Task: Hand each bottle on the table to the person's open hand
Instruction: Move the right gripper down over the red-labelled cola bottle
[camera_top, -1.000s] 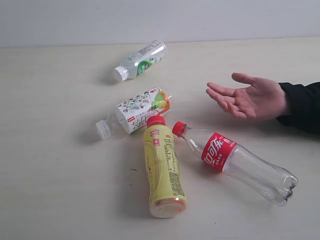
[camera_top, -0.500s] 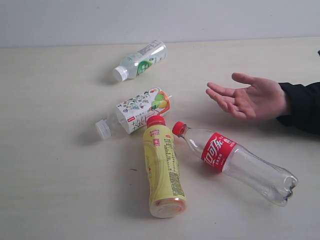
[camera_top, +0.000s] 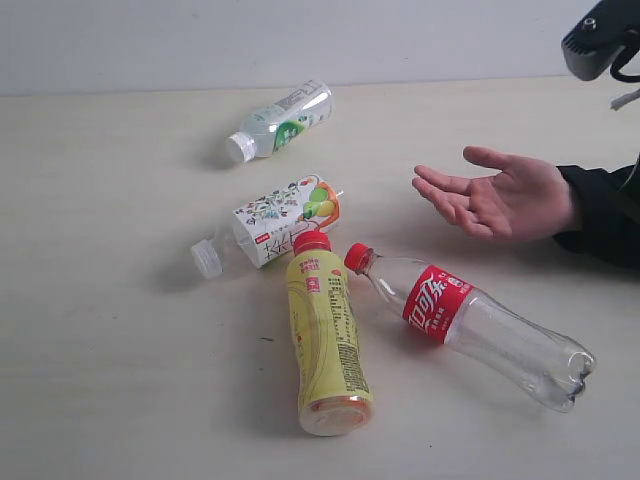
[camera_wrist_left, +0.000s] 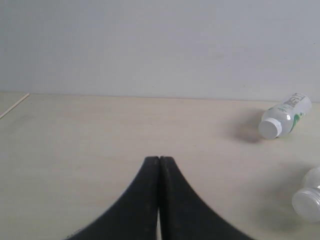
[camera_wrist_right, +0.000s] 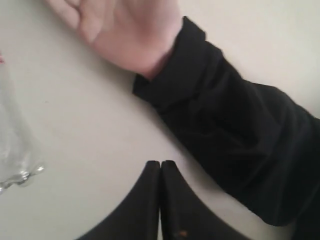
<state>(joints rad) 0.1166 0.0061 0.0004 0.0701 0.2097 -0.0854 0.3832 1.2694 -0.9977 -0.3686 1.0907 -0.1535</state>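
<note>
yellow bottle lies flat on the table. the fruit-label bottle is just beside its red cap, at 11 o'clock. the cola bottle lies at 3 o'clock and the small green-white bottle at 12. the person's open hand is at 2. the left gripper and right gripper are pressed together, holding nothing.

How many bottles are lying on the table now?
4. The green-label bottle lies farthest back, the fruit-label bottle in the middle, the yellow bottle at the front, and the cola bottle front right, near the hand. None seems hidden.
</note>
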